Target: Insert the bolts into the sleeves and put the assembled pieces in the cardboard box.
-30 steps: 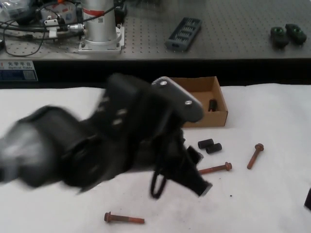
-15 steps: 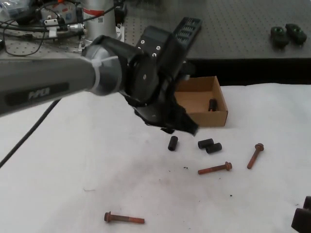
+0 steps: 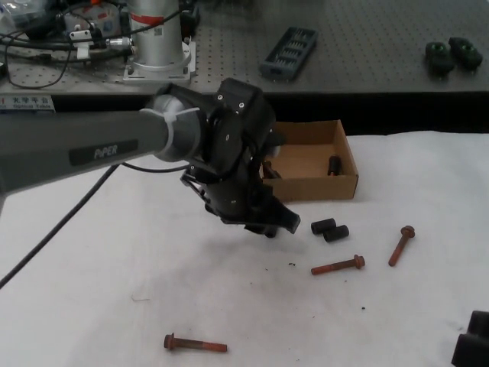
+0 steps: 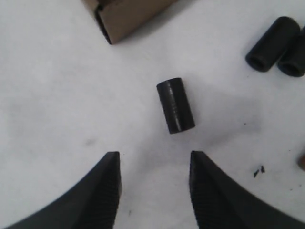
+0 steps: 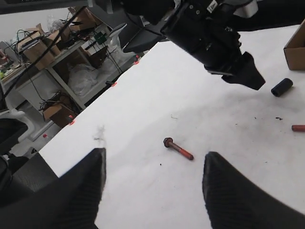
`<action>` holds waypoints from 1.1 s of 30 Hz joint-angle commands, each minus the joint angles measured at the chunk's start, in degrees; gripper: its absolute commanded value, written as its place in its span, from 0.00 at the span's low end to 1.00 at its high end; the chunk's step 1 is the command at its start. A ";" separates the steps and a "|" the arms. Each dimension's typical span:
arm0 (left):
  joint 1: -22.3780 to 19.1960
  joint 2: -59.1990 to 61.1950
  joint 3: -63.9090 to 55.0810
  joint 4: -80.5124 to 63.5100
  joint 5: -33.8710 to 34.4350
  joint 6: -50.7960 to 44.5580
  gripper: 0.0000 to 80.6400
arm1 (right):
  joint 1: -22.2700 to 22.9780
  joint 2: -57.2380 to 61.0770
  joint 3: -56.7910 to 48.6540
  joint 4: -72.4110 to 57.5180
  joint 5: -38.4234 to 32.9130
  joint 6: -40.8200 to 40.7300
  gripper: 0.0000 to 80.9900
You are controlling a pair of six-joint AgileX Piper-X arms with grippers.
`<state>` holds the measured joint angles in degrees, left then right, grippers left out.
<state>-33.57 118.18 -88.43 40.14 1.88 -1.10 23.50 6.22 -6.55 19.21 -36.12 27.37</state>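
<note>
One lone sleeve (image 4: pixel 176 106) lies just ahead of your released left gripper (image 4: pixel 154 155); straddle its curved sides squarely before you close.

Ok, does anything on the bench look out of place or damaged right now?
Nothing looks damaged or spilled. A few dark specks dirty the white cloth beside the middle bolt, and the front bolt lies alone, apart from the other parts.

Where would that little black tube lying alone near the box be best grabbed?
Across its middle, from straight above: the sleeve lies flat on its side, so its long curved flanks are free. The open left end effector is roughly lined up with them.
</note>
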 commanded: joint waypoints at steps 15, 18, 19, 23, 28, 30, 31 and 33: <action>-3.11 -0.17 -5.87 -1.09 8.29 5.42 0.42 | -0.04 -0.27 6.55 -16.22 -0.45 4.76 0.56; -5.80 -0.17 -5.87 -0.80 7.83 12.19 0.42 | -0.04 -0.27 6.55 -18.11 -0.45 4.91 0.56; -6.72 -0.02 -5.87 -0.65 7.35 14.33 0.42 | -0.04 -0.27 6.55 -18.42 -0.35 4.91 0.56; -9.33 0.77 -5.87 0.33 7.24 21.77 0.42 | -0.04 -0.27 6.55 -18.52 0.70 4.91 0.56; -11.75 2.67 -5.87 0.62 -1.32 33.93 0.42 | -0.04 -0.27 6.55 -18.31 0.67 4.91 0.56; -12.29 3.26 -5.87 0.32 -3.43 37.04 0.42 | -0.04 -0.27 6.55 -18.31 0.67 4.91 0.56; -12.46 3.44 -5.87 0.20 -3.40 38.08 0.42 | -0.04 -0.27 6.55 -18.31 0.67 4.91 0.56; -12.46 3.77 -5.87 0.10 -3.06 39.19 0.42 | -0.04 -0.27 6.55 -18.31 0.67 4.91 0.56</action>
<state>-44.58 119.93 -93.55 40.55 6.74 24.85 23.50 6.22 0.65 2.30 -36.85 30.80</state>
